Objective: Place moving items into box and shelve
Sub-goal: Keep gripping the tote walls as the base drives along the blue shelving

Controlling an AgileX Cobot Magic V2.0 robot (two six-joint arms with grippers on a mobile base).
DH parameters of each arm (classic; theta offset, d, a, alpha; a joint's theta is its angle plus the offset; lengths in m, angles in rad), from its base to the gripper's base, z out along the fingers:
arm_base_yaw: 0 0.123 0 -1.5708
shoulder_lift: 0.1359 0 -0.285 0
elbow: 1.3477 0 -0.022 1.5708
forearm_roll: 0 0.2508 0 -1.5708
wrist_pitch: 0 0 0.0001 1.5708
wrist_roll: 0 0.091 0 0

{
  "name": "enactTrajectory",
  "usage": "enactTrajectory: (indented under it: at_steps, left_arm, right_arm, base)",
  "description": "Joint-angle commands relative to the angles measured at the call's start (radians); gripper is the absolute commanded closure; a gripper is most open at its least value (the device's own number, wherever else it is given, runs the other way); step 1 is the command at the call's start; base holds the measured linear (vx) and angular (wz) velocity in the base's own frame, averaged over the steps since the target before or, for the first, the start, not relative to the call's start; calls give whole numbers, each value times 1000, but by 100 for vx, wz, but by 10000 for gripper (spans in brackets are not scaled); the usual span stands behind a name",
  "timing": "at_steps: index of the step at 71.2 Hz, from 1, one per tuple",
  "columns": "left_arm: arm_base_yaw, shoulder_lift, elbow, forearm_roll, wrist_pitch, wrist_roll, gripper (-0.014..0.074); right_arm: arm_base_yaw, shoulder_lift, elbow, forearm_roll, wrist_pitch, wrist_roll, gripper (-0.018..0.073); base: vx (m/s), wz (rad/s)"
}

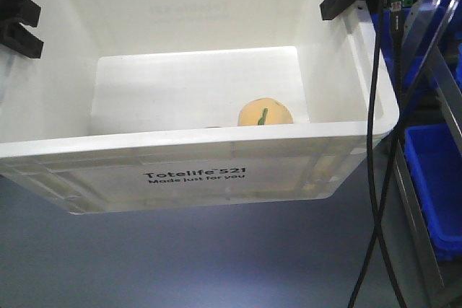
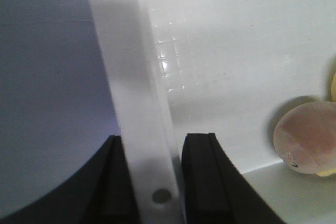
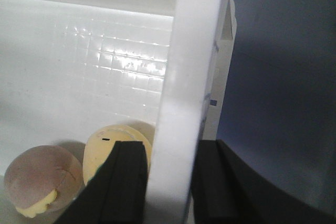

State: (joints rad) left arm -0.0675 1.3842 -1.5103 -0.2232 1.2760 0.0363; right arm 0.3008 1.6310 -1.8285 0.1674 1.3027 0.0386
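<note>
1. Left gripper (image 2: 157,182): black fingers (image 2: 205,179) set on either side of the left side wall of the white Totelife tote (image 1: 195,178), clamped on its rim, one finger inside and one outside.
2. Right gripper (image 3: 168,182): black fingers (image 3: 123,182) clamped likewise on the tote's right side wall.
3. Tote: open-topped, printed front wall nearest the front camera, held between the two grippers.
4. Yellow-orange ball (image 1: 265,115): green stripe; on the tote's floor, toward its front right, close to the right wall.
5. Pinkish ball (image 3: 37,179): cream patch on its underside; on the tote's floor, just beside the yellow-orange ball.
6. Black cable (image 1: 375,142): hangs outside the tote's right wall.
7. Blue bins (image 1: 437,185): right of the tote, beyond the cable.
8. Blue-grey surface (image 1: 216,265): below the tote's front wall.
</note>
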Motion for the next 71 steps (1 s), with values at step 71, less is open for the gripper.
enactTrajectory:
  at_steps: [71]
  left_arm:
    - [-8, -39, -44, -78, -90, 21, 613]
  right_arm:
    - [5, -60, -48, 77, -26, -15, 571]
  base:
    - [24, 52]
